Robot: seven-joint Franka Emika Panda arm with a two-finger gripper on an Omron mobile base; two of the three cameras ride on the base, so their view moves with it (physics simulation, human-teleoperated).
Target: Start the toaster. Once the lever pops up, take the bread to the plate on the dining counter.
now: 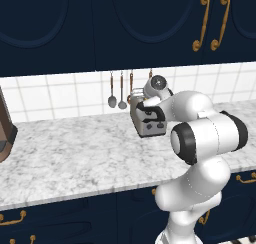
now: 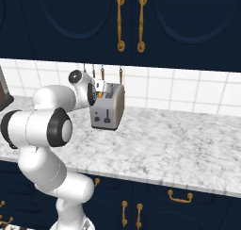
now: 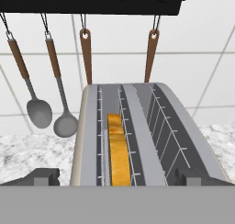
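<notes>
1. toaster (image 2: pixel 108 106) stands on the marble counter (image 2: pixel 179 144) against the tiled wall, below the navy cabinets; it is the landmark for everything here.
2. bread (image 3: pixel 118 149) sits on edge in the toaster's left slot as the hand camera shows it, crust top showing; the other slot is bare.
3. pincer (image 3: pixel 117 178) hovers above the toaster's near end, jaws spread wide, holding nothing; its tips straddle the bread's slot.
4. lever (image 2: pixel 107 116) is the dark slider on the toaster's front face, beside the small round dial.
5. judgement: step in hand is starting the toaster. bring the pincer forward off the top and down the front face, one tip over the lever, then press straight down.
6. risk: pushing at an angle could shove the toaster back toward the hanging spoons (image 3: pixel 50 113).
</notes>
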